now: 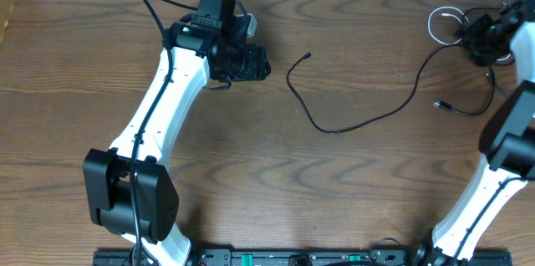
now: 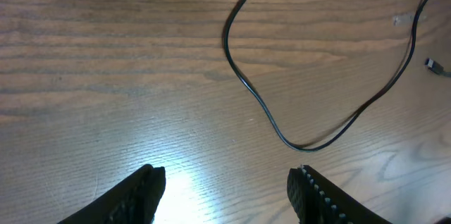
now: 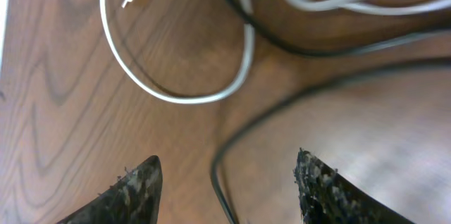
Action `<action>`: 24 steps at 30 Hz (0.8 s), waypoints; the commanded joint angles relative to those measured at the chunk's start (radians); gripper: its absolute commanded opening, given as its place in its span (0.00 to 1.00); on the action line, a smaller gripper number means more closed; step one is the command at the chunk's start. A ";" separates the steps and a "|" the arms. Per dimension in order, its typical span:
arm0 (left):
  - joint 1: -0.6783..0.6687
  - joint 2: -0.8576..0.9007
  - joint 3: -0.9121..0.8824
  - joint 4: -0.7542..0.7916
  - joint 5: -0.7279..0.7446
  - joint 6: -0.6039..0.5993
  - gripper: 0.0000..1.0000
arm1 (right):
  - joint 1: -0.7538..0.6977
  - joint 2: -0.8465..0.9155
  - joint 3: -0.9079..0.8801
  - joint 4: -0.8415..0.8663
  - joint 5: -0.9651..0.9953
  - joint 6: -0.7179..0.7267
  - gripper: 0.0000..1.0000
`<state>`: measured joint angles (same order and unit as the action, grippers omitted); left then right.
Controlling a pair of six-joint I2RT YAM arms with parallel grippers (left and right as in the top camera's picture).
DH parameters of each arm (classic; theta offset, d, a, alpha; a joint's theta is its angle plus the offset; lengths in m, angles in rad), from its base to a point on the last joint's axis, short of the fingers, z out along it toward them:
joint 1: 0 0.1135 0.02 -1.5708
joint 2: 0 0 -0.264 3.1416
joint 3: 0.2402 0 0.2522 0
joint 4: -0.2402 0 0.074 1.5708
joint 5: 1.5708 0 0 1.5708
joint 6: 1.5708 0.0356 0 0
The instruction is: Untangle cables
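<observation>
Wood table [image 1: 251,191] — white cable [image 3: 190,99] crosses black cable [image 2: 299,146], so right gripper [image 3: 229,189] hovers there, jaws apart; left gripper [image 2: 225,189] open, empty

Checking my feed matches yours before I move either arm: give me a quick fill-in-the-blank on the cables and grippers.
1. The left gripper is open and holds ___.
2. The long cable curving ahead of it is ___ in colour.
3. Near the open right gripper, the looped cable showing a plug is ___ in colour.
Missing words: nothing; black; white.
</observation>
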<state>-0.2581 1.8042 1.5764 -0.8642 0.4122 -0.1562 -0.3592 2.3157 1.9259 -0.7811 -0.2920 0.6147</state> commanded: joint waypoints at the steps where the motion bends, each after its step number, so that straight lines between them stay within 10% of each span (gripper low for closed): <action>1: 0.002 -0.027 -0.005 -0.004 -0.006 0.017 0.61 | 0.038 0.053 0.002 0.045 0.006 0.035 0.56; 7: 0.002 -0.027 -0.005 -0.022 -0.007 0.017 0.61 | 0.067 0.119 0.002 0.122 0.006 0.035 0.42; 14: 0.002 -0.027 -0.005 -0.022 -0.006 0.017 0.61 | 0.080 0.145 0.001 0.098 0.009 -0.059 0.01; 24: 0.002 -0.027 -0.005 -0.021 -0.006 0.017 0.61 | 0.069 -0.026 0.002 -0.013 -0.335 -0.294 0.01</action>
<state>-0.2581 1.8042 1.5764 -0.8829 0.4122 -0.1562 -0.2893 2.4187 1.9324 -0.7773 -0.4728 0.4244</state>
